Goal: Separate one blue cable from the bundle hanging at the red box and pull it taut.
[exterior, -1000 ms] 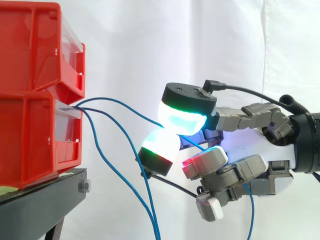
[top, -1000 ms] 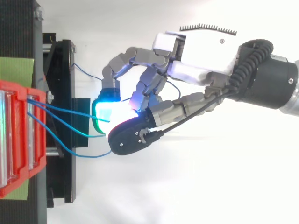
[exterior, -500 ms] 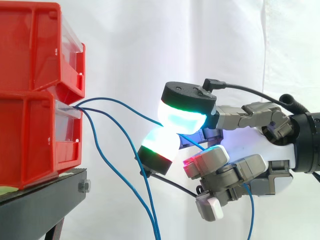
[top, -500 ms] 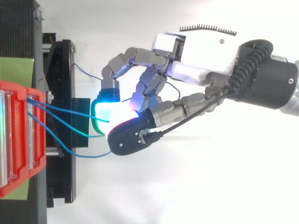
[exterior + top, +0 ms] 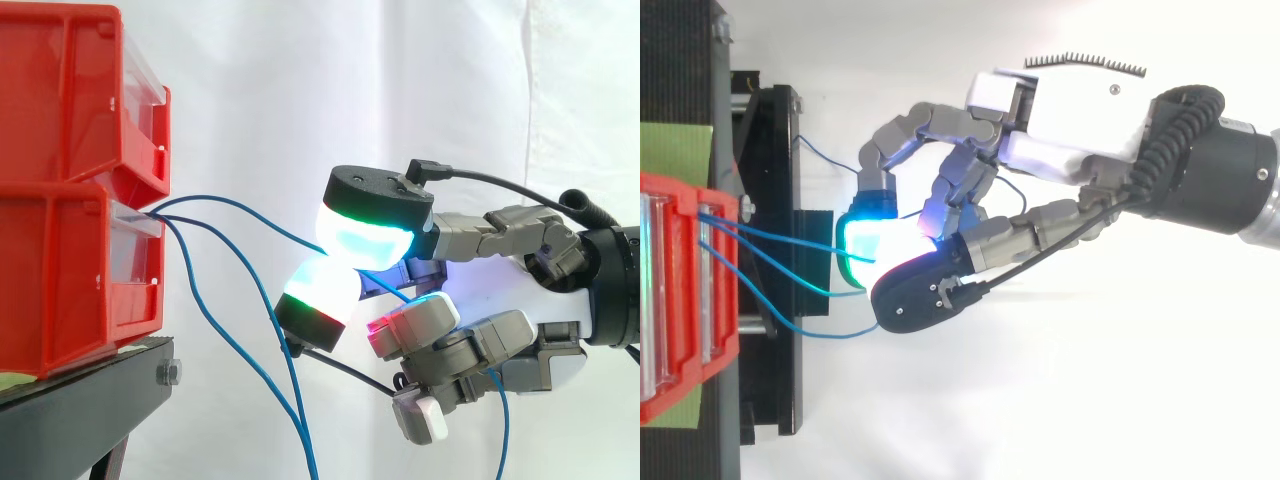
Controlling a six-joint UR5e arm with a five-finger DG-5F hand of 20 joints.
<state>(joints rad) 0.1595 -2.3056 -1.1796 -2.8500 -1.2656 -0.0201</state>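
Pinching one blue cable (image 5: 232, 203) is what the hand (image 5: 495, 288) does at this moment. Two glowing fingers (image 5: 365, 238) are pressed together w/ the cable caught btw. their pads. The other fingers are curled below and hold nothing that I can see. The far part of this cable seems to pass through the hand and hang down on its other side.

From the pinch the cable goes left in a soft arc to the lower red box (image 5: 70, 280), so it is not straight, i.e. not yet taut. The rest of the bundle (image 5: 302, 432), two more blue cables, drops from the same box towards the bottom edge, apart from the pinched one.

In my judgement the separation is done. The pull is left: prob. one move away from the box until the arc goes flat. Behind are the black stand (image 5: 90, 400) and the white curtain (image 5: 300, 80).
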